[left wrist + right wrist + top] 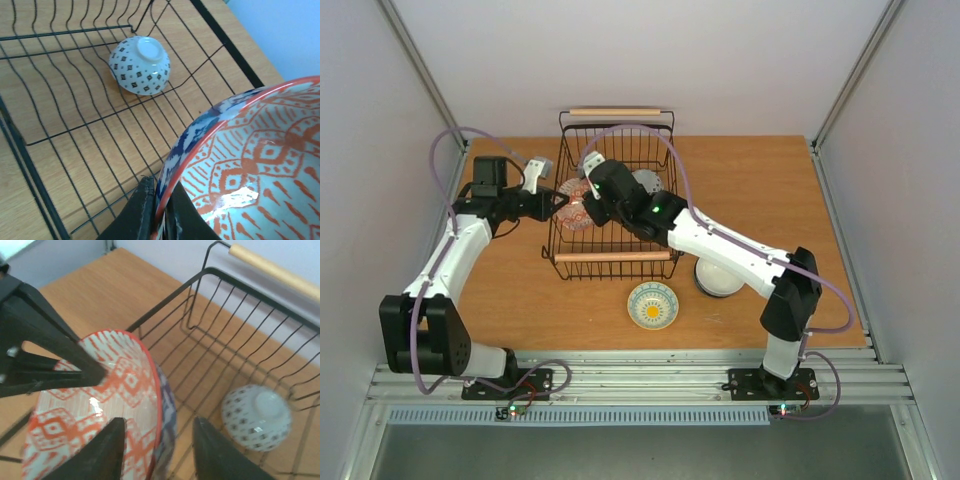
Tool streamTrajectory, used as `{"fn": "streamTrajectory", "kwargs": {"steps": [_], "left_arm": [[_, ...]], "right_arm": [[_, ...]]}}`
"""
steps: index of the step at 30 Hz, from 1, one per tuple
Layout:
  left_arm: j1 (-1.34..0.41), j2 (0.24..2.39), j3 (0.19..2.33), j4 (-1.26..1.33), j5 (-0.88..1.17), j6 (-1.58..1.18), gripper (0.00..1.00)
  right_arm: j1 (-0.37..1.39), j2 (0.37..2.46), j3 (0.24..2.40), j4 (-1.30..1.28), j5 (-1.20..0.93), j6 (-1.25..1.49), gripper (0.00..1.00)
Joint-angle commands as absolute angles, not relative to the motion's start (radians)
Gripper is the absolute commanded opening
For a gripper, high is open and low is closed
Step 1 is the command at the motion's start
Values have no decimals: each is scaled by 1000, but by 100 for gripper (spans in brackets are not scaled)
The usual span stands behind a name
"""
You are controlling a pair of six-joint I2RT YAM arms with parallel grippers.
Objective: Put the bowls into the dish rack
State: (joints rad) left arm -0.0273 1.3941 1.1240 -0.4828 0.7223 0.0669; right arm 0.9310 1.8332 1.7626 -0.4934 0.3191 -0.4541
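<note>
The black wire dish rack (616, 256) stands mid-table. My left gripper (162, 210) is shut on the rim of a red-patterned bowl (250, 170) and holds it tilted over the rack's left side (575, 212). My right gripper (157, 450) is open, its fingers either side of the same bowl's rim (100, 410), with a gap on the outer side. A white dotted bowl (140, 65) lies upside down inside the rack (256, 416). A yellow-and-teal bowl (653, 305) and a pale bowl (718, 278), partly under my right arm, sit on the table in front of the rack.
The rack has wooden handles at its far end (615, 112) and near end (615, 256). The left gripper's fingers (45, 365) show in the right wrist view. Grey walls enclose the wooden table (760, 180) on three sides.
</note>
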Motion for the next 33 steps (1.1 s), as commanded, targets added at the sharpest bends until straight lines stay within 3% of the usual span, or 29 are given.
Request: {"fn": "streamTrajectory", "kwargs": {"steps": [1, 7, 19, 33], "left_arm": [[-13, 1382, 1121, -421, 856, 97, 1], [53, 1384, 1092, -354, 964, 59, 1], [78, 1430, 1071, -290, 1202, 22, 0], [78, 1418, 1046, -243, 1270, 15, 0]], "right_arm": [[914, 1721, 1685, -439, 229, -435, 46], [824, 1594, 1553, -365, -97, -331, 77], [670, 1608, 1477, -184, -670, -68, 98], [671, 1699, 1453, -87, -745, 55, 99]]}}
